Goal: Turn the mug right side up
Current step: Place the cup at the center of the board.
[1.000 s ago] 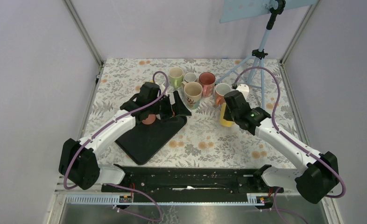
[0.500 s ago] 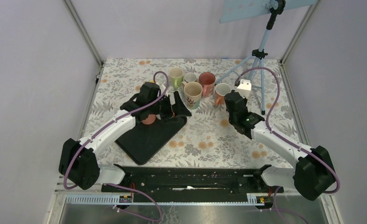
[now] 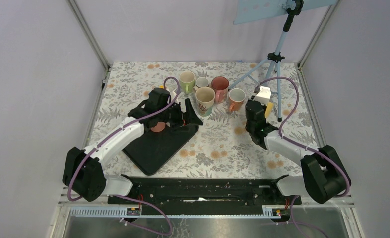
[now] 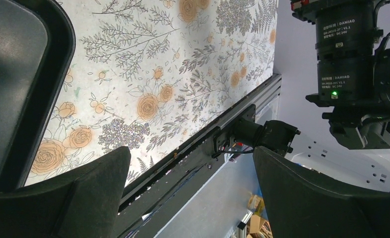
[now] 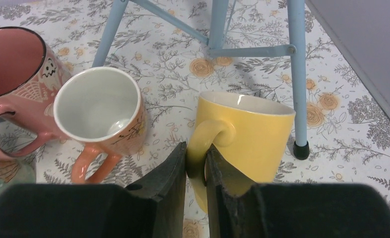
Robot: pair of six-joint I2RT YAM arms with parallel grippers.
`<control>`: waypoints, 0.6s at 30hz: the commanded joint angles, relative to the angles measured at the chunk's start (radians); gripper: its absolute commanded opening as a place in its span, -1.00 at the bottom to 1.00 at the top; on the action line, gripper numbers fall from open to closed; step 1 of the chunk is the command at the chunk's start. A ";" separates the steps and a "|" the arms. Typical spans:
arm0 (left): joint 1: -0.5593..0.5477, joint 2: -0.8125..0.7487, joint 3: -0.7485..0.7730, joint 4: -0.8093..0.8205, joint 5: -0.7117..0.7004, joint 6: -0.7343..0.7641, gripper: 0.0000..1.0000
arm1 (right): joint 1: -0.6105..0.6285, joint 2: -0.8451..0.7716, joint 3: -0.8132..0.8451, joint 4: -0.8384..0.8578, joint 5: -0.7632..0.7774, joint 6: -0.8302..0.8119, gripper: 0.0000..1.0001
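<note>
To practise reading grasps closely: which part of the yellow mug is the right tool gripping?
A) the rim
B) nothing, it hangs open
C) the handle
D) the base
C: in the right wrist view the right tool is pinched shut on the looped handle of the yellow mug.

One yellow mug (image 5: 247,134), six other mugs (image 3: 205,96), one black tray (image 3: 153,148), one blue tripod (image 3: 281,40), two arms (image 3: 118,136).

Robot lab cell: plain walls (image 3: 183,29) in an aluminium frame (image 3: 88,34) around a floral-cloth table (image 3: 223,148), arm rail (image 3: 198,188) along its near edge, tripod (image 3: 277,52) at its far right corner.
</note>
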 commanded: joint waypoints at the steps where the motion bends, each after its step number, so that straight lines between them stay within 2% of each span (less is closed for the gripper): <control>1: -0.004 -0.025 0.034 0.020 0.020 0.020 0.97 | -0.026 0.034 -0.008 0.277 0.057 -0.072 -1.00; 10: -0.005 -0.014 0.041 0.019 0.030 0.015 0.97 | -0.045 0.141 -0.005 0.373 0.019 -0.092 -1.00; 18: -0.014 -0.030 -0.001 0.077 0.040 -0.014 0.97 | -0.048 0.157 -0.022 0.411 -0.021 -0.072 -1.00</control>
